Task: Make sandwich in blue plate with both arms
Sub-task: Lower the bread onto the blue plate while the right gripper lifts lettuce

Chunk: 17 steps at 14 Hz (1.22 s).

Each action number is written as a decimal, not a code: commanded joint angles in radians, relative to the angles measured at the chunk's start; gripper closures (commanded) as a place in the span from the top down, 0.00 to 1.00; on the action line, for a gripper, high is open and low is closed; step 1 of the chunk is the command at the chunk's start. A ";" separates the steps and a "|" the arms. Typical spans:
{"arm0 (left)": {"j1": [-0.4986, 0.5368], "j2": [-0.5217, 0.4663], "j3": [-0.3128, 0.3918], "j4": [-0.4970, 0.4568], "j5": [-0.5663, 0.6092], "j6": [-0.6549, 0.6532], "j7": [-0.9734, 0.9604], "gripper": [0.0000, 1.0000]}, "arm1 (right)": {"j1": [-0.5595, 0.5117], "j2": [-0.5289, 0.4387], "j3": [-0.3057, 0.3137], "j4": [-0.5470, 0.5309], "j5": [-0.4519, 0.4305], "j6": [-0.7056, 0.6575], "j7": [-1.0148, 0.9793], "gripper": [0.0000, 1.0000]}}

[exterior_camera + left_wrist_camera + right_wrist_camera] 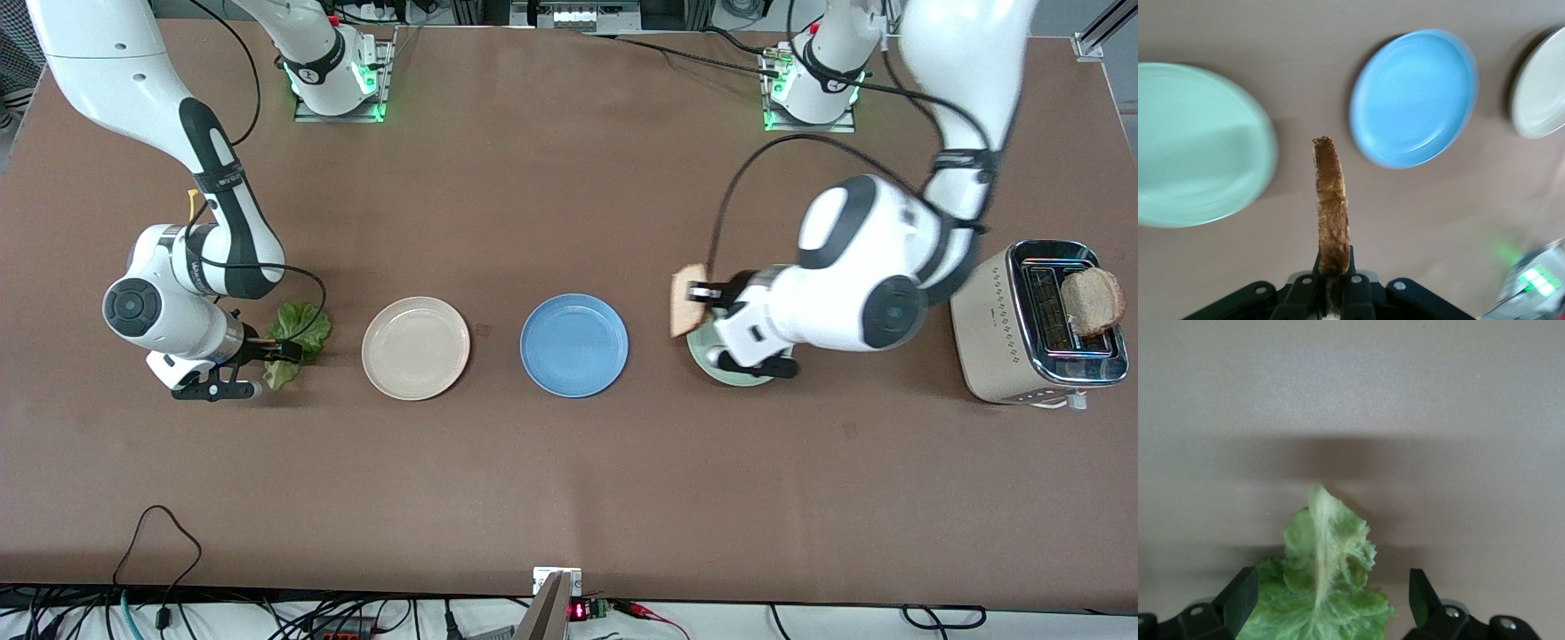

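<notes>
Fingers of my left gripper (pixel 1331 293) pinch a bread slice (pixel 689 300) on edge over the green plate (pixel 711 356), beside the empty blue plate (pixel 574 345). Right fingers (pixel 1238 605) straddle the lettuce (pixel 298 331), spread wide for gripping.

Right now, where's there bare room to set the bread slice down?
The blue plate is bare, as is the cream plate beside it. It is crowded at the mint plate, where the left gripper holds the bread slice, and by the toaster.

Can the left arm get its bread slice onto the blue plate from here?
Probably yes: the left pincer grips the brown bread slice over the mint-green plate, and the round blue plate beside it lies bare.
</notes>
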 commanded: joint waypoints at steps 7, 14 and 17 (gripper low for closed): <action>-0.156 0.143 0.009 -0.027 -0.177 0.463 -0.093 0.00 | 0.002 0.042 0.001 0.006 0.007 0.039 0.010 0.43; -0.211 0.189 0.009 -0.019 -0.191 0.537 -0.087 0.00 | 0.000 0.040 0.001 0.008 0.007 0.035 0.012 0.00; -0.225 0.199 0.009 -0.019 -0.190 0.537 -0.082 0.01 | 0.003 0.037 0.001 0.022 0.007 0.029 0.004 0.00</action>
